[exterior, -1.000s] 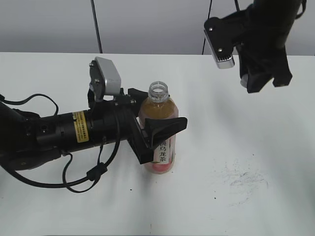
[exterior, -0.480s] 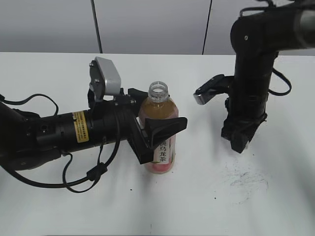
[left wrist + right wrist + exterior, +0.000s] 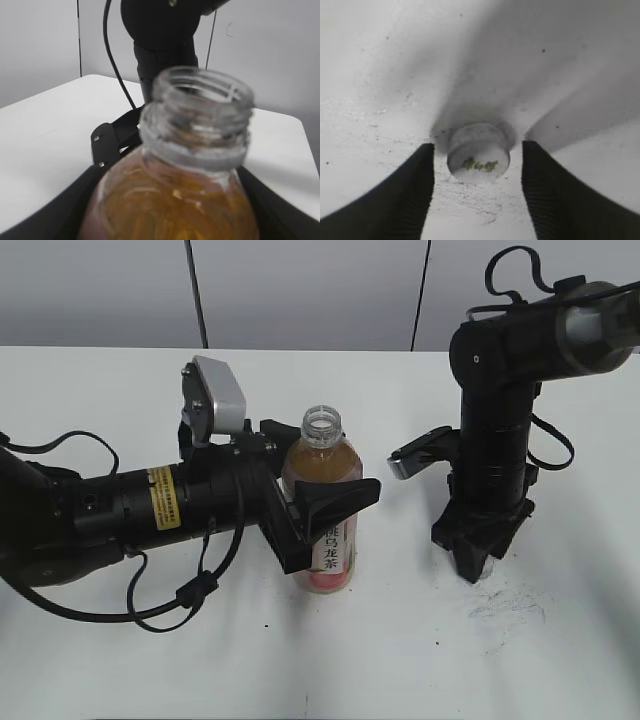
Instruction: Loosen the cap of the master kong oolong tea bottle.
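Note:
The master kong oolong tea bottle [image 3: 322, 462] stands upright on the white table with its threaded neck [image 3: 196, 115] open and uncapped. My left gripper [image 3: 335, 525] is shut on the bottle's body, one black finger on each side. The white-grey cap [image 3: 478, 159] lies on the table, dark logo showing, between the fingers of my right gripper [image 3: 477, 192]. That gripper is open, with a gap on each side of the cap. In the exterior view my right gripper [image 3: 478, 562] points down at the table to the right of the bottle, and the cap is hidden there.
The white table [image 3: 560, 660] has dark scuff marks [image 3: 505, 605] just right of my right gripper. A grey wall with black cables runs behind the table's far edge. My left arm lies across the table's left side.
My right arm has come down from high at the upper right to the table surface right of the bottle. The left gripper and bottle have not moved.

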